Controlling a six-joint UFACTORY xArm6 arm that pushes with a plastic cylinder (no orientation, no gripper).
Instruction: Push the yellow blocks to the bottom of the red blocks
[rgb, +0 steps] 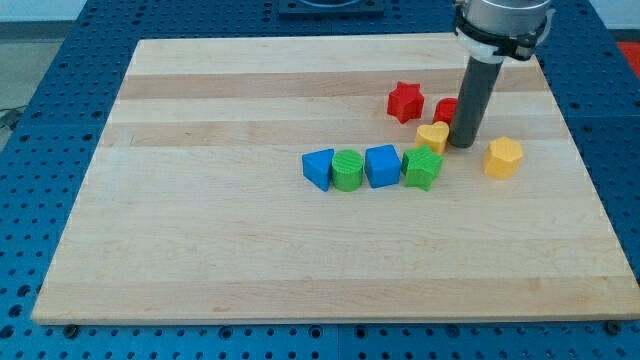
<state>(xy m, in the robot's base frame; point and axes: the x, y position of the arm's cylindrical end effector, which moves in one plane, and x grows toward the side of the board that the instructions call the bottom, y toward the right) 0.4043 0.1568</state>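
My tip (461, 146), a plain rod with no end effector to spread or pinch, stands just beside the yellow heart block (433, 136), below the partly hidden red block (445, 108). The yellow heart block probably needs the next push, toward the view's left, under the red star block (404, 102).

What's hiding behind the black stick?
A red block peeks out from behind my rod, on the view's left side of it. The rod covers only its right part, and its top looks rounded. My tip sits right beside the yellow heart block.
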